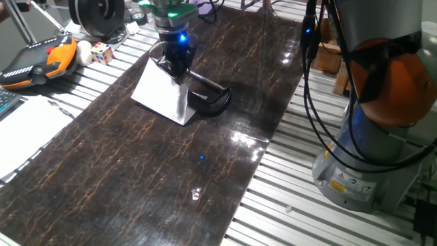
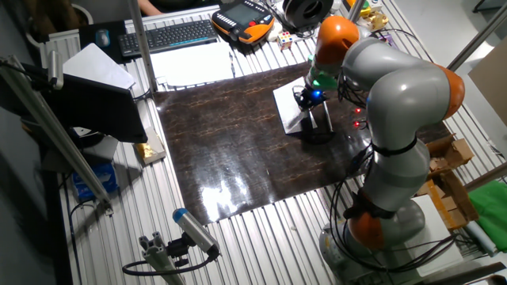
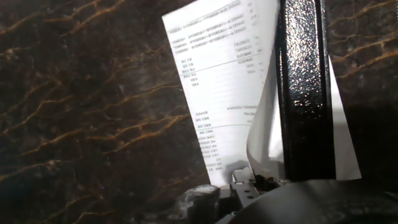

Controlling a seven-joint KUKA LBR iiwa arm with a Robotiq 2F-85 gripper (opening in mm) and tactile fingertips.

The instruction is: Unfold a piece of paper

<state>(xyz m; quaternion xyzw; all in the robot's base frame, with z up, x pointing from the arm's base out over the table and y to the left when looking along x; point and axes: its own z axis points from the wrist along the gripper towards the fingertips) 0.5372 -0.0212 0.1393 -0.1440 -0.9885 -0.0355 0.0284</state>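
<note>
End effector (image 1: pixel 179 74) grasping piece of paper (image 1: pixel 160 92), flap lifted; Rubik's cube (image 1: pixel 102 52), orange device (image 1: pixel 39 60) nearby.

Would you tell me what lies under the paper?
The paper rests on the dark marbled mat, one flap raised at the gripper. Whatever is beneath the flat part is covered.

Robotics lab: slatted aluminium bench (image 2: pixel 261 237), dark marble-look mat (image 1: pixel 136 171), keyboard (image 2: pixel 170 36), orange teach pendant (image 2: pixel 242 20), filament spool (image 1: pixel 95 15), Rubik's cube (image 1: pixel 102 52), loose cables.
</note>
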